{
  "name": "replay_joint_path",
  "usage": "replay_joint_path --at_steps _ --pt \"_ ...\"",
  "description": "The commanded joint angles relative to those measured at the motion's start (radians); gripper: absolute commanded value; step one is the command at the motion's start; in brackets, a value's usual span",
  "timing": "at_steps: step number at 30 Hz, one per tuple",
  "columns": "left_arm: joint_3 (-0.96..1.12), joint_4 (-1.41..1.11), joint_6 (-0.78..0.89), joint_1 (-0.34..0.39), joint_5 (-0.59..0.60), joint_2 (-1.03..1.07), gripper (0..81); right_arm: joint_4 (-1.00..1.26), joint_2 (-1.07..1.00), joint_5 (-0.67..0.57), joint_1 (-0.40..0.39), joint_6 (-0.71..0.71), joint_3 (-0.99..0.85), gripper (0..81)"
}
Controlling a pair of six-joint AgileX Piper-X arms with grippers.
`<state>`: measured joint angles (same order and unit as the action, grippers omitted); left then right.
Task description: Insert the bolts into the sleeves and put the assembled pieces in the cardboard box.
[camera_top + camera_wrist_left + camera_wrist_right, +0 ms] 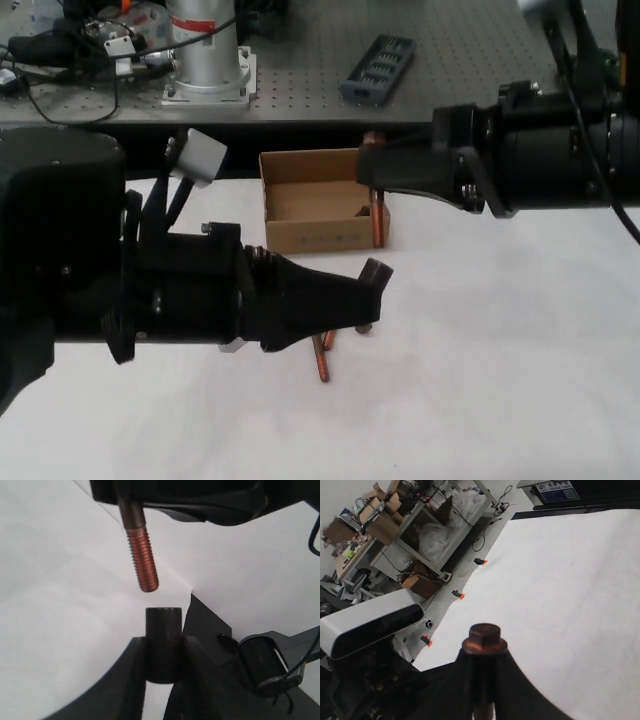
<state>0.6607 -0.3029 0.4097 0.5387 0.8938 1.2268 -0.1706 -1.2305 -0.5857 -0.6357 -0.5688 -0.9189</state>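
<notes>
The left pincer [163, 652] is clamping a dark sleeve [162, 625] upright. The right pincer [481, 662] is gripping a copper bolt [142, 555], its thread hanging just above the mouth, apart and slightly off centre. I'd say it risks catching the rim and tilting. That offset is showing from the left wrist. The high view is showing the cardboard box [310, 205] at eleven o'clock of the sleeve and spare bolts [322, 358] at seven on the bench [500, 380].
</notes>
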Motion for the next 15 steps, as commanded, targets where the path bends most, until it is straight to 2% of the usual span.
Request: replay_joint_path --at_steps 1,9,15 --pt "0.004 -0.043 0.025 -0.003 0.009 -0.015 0.6 0.021 0.001 -0.017 0.008 -0.004 -0.003 2.8" --pt "0.004 -0.085 0.043 -0.003 -0.080 -0.015 0.6 0.021 0.001 -0.020 0.008 -0.004 -0.003 2.8" --pt "0.004 -0.119 0.062 -0.003 -0.099 -0.015 0.6 0.021 0.001 -0.024 0.008 -0.004 -0.003 2.8"
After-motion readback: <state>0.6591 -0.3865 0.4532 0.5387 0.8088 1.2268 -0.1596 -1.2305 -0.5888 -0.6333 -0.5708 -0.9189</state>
